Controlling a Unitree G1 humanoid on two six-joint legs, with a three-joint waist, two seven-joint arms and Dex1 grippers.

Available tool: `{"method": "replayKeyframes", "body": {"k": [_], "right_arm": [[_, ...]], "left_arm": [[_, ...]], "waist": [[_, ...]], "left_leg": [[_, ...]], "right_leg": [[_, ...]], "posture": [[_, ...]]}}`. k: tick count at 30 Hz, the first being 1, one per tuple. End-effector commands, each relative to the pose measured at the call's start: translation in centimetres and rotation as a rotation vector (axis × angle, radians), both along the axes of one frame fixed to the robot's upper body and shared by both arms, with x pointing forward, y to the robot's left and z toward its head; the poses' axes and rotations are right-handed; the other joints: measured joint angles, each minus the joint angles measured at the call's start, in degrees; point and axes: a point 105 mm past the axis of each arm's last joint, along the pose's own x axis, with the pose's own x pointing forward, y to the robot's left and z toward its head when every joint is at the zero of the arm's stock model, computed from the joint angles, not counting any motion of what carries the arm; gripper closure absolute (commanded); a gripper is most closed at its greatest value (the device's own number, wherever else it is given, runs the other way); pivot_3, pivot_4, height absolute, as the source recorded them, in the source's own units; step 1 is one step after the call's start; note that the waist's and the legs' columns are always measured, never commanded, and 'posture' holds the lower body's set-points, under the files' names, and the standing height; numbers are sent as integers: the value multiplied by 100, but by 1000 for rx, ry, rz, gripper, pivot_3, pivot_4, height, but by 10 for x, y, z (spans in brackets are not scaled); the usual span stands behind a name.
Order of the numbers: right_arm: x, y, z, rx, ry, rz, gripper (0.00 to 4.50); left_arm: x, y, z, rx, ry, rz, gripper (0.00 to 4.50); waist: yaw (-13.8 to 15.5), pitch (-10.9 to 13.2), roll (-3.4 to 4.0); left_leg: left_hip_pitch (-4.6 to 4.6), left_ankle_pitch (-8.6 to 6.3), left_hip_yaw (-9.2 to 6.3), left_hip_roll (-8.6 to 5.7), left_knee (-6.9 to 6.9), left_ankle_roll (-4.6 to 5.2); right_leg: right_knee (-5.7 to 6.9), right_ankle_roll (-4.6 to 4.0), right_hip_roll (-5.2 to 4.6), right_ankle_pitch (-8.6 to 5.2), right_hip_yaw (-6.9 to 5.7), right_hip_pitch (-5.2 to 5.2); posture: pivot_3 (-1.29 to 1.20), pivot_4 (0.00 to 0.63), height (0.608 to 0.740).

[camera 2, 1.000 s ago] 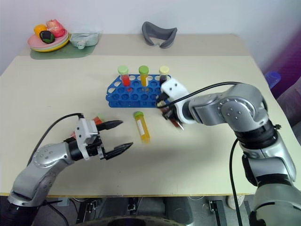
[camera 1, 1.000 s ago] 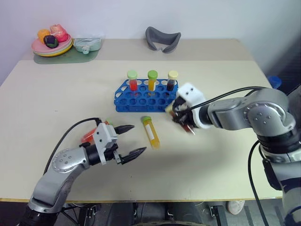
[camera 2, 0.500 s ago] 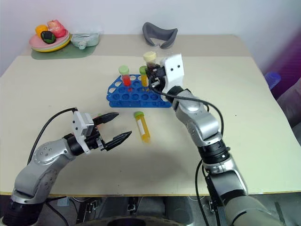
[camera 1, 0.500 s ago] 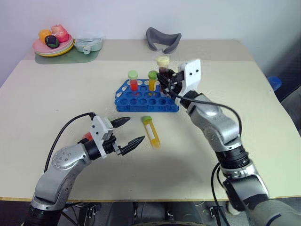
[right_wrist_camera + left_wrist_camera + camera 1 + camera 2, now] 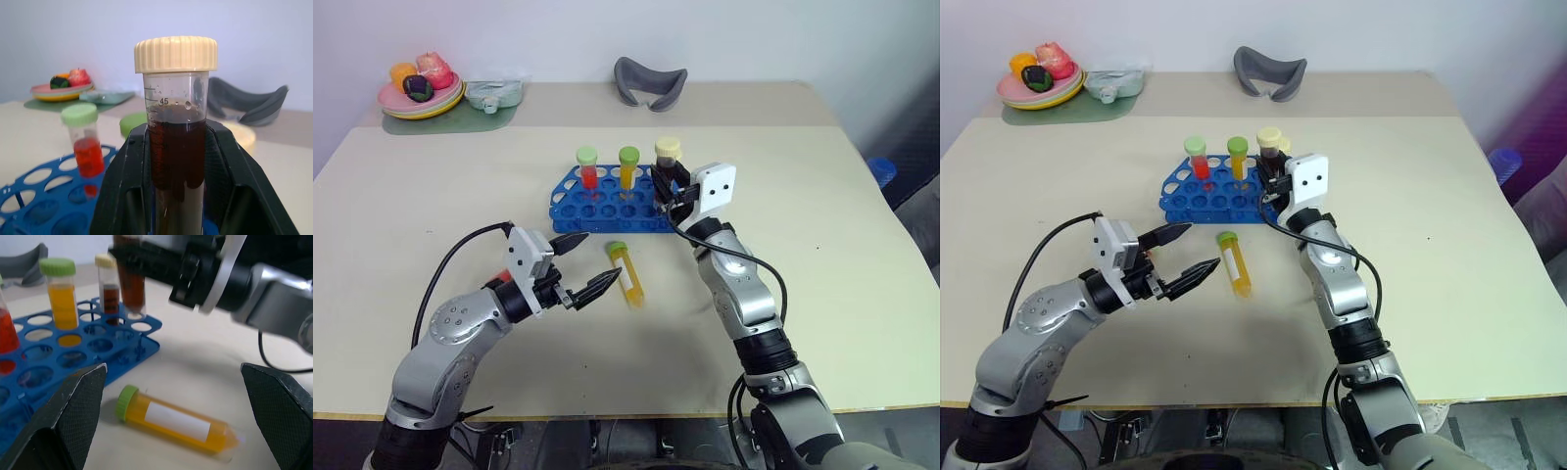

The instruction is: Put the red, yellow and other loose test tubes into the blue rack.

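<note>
The left gripper (image 5: 576, 268) waits, jaws wide apart, just beside the loose yellow tube (image 5: 627, 274) lying on the bench (image 5: 431, 196). In the blue rack (image 5: 570, 209) stand 3 tubes already: red (image 5: 588, 167), yellow (image 5: 628, 167), dark (image 5: 108, 284). The right gripper (image 5: 172, 161) has its jaws clamped on a 2nd dark tube (image 5: 175, 122), upright over the rack's right end. Pale bench; plate of fruit (image 5: 421, 83) at the far left corner, plain wall behind.

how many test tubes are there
6: red tube, yellow tube, dark tube in the blue rack; second dark tube in right gripper; loose yellow tube on table; loose red tube half hidden behind left gripper.
</note>
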Motion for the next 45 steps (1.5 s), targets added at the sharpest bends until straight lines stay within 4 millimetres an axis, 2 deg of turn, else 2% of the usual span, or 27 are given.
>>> {"method": "replayKeyframes", "body": {"k": [1, 9, 17, 33, 45], "right_arm": [[-1, -7, 8, 32, -53, -26, 3458], [1, -14, -7, 38, -34, -53, 3458], [2, -9, -11, 43, -23, -38, 3458], [-1, -7, -27, 22, -20, -27, 3458], [-1, -7, -30, 34, -16, -35, 3458]], "left_arm": [[-4, -3, 11, -12, -35, -20, 0], [-3, 0, 14, -19, -38, -8, 0], [0, 12, 13, -8, -38, 25, 0], [1, 15, 14, -23, -38, 47, 0], [0, 15, 12, -25, -32, 44, 0]], "waist": [[1, 0, 0], [-4, 0, 0], [-4, -1, 1], [-6, -2, 1], [-4, -2, 1]], "left_leg": [[0, 0, 0, 0, 0, -1], [3, 3, 0, 1, 0, -5], [6, 4, 0, 1, 0, -7], [26, 5, 0, 0, 0, -8], [27, 5, 0, 0, 0, -9]], "right_leg": [[1, 0, 0, 0, 0, 0], [3, 0, 6, 0, 0, 0], [5, 0, 7, 0, 1, 2], [7, -1, 8, 0, 2, 21], [8, -1, 8, 0, 3, 22]], "posture": [[0, 150, 735], [0, 150, 735], [0, 150, 735], [0, 150, 735], [0, 150, 735]]}}
